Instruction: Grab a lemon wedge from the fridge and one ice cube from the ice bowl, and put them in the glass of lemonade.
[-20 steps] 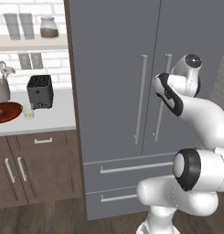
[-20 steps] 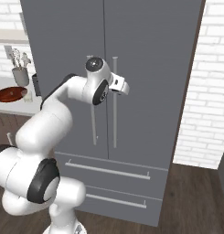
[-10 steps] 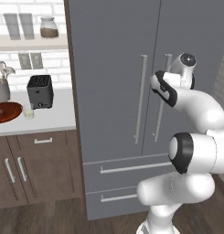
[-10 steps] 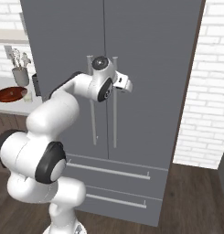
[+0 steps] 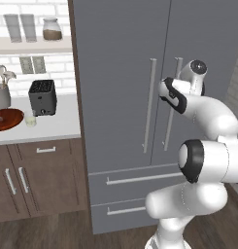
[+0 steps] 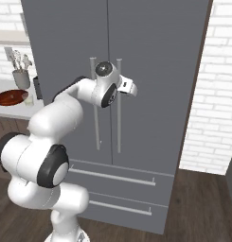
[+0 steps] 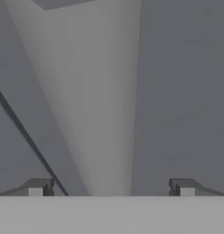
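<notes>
While the fridge (image 5: 125, 73) stays closed, the gripper (image 7: 111, 188) straddles its handle (image 7: 93, 114).

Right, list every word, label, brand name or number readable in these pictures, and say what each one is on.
There is no readable text.
The tall grey French-door fridge has plain doors, with no brand mark.
The black toaster, the clear jar with brown contents and the grey cup of utensils carry no visible label.
The white arm's gripper shows no lettering.
</notes>
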